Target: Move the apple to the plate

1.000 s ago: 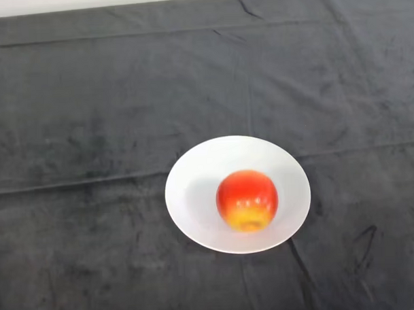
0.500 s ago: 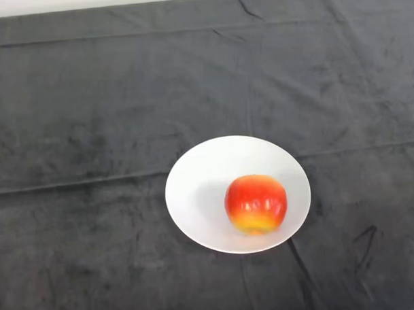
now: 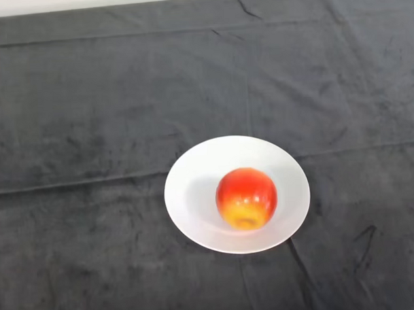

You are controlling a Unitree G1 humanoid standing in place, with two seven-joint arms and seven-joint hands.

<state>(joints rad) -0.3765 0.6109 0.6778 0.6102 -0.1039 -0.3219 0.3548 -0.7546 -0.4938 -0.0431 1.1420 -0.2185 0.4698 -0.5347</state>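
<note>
We see the apple (image 3: 246, 198) resting in the plate (image 3: 195, 196) — a little right of the plate's middle. The plate sits on the cloth-covered counter (image 3: 90, 132), toward the near edge — slightly right of centre.

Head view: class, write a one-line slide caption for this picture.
A red-and-yellow apple rests in a round white plate on a table under a dark grey cloth.

No readable text, label, brand, number or sign anywhere — not on the apple (image 3: 246, 198), the white plate (image 3: 194, 189) or the dark cloth (image 3: 90, 118).
</note>
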